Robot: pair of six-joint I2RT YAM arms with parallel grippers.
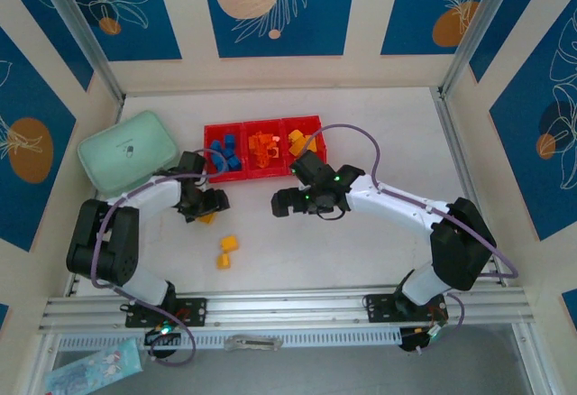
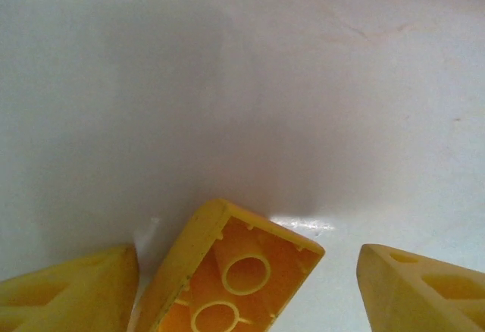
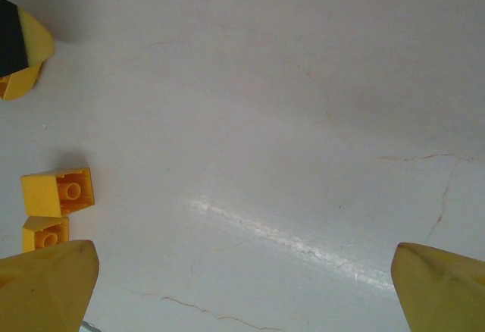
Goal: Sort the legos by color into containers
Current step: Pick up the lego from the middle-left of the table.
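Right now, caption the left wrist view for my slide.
Left end effector open around an upside-down yellow lego lying on the white table, its hollow underside facing the camera.

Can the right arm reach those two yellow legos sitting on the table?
Probably yes. The right gripper is open, and bare table lies between it and the two yellow legos.

So one brick (image 2: 227, 271) lies on the table (image 2: 242, 82) between the left gripper's (image 1: 210, 209) fingers, nearer one than the other. Two more bricks (image 3: 57, 192) sit side by side ahead of the right gripper (image 1: 281, 204), off to one side. The tray (image 1: 270, 123) holding the rest is beyond both grippers, with the case (image 1: 126, 150) beside it.
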